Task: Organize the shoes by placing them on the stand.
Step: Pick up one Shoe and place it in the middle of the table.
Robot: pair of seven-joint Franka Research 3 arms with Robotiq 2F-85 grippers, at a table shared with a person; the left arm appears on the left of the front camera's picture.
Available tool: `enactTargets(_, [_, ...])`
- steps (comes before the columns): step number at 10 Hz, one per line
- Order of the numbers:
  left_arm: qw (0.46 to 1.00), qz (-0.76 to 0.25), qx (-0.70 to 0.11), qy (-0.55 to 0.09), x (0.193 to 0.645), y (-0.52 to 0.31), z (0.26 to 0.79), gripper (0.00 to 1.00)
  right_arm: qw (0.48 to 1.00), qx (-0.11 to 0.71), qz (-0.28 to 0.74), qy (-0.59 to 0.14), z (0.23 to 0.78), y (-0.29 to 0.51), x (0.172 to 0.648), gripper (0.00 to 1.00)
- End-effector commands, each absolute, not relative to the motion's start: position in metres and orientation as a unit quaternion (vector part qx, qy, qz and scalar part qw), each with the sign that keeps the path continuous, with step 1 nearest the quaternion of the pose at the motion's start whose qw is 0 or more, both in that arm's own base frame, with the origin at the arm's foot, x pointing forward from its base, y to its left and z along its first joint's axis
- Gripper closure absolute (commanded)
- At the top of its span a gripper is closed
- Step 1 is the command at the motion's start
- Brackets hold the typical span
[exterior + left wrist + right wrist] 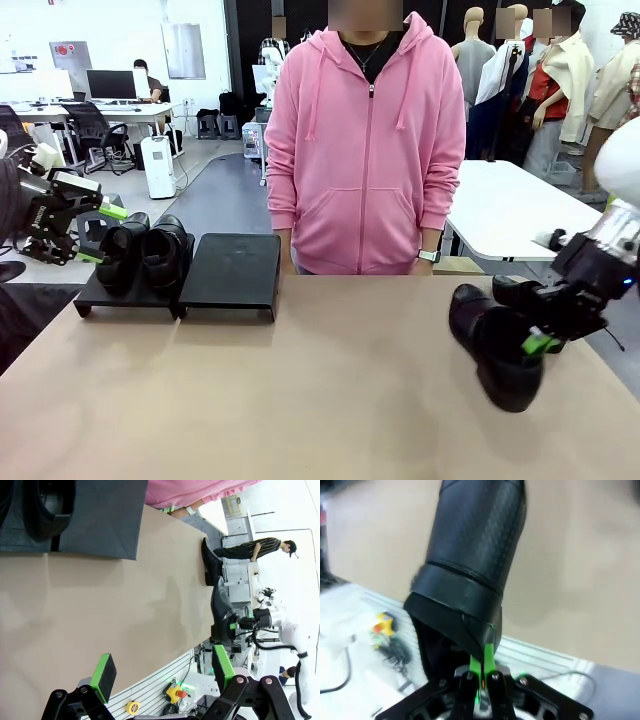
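Observation:
Two black glossy shoes (125,250) (166,250) sit side by side on the left section of the low black stand (232,272); its right section is bare. My left gripper (100,235) hovers open just left of them, holding nothing; the left wrist view shows its green pads (105,674) wide apart. My right gripper (540,342) is shut on the heel rim of a third shoe (495,345), held tilted, heel down, over the table's right side. In the right wrist view this shoe (475,555) hangs from the closed fingers (487,657). The fourth shoe (520,292) lies on the table just behind it.
A person in a pink hoodie (365,150) stands at the far edge, arms down. The tan table (300,400) is open between the stand and the right arm. A white table (510,205) stands behind on the right.

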State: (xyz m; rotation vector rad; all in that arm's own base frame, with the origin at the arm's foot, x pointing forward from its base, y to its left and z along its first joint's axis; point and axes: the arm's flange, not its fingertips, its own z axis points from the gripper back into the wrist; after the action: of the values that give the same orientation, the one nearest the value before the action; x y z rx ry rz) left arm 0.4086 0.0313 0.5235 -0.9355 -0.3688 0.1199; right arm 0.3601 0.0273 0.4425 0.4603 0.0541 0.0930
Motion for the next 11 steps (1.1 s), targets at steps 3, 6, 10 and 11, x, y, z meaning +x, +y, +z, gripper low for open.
enactTargets(3, [0.876,0.052,-0.446,-0.175,0.407,0.033,0.524,0.0,0.953,0.3,0.036,0.014,0.435,0.191,0.33,1.0])
enactTargets(6, [0.876,0.052,-0.446,-0.175,0.407,0.033,0.524,0.0,0.947,0.322,0.02,0.015,0.408,0.292,0.322,1.0])
enactTargets(10, [0.876,0.052,-0.446,-0.175,0.407,0.033,0.524,0.0,0.953,0.303,0.007,0.015,0.36,0.341,0.345,1.0])
enactTargets(11, [0.876,0.052,-0.446,-0.175,0.407,0.033,0.524,0.0,0.952,0.305,0.011,0.037,0.349,0.341,0.352,1.0])
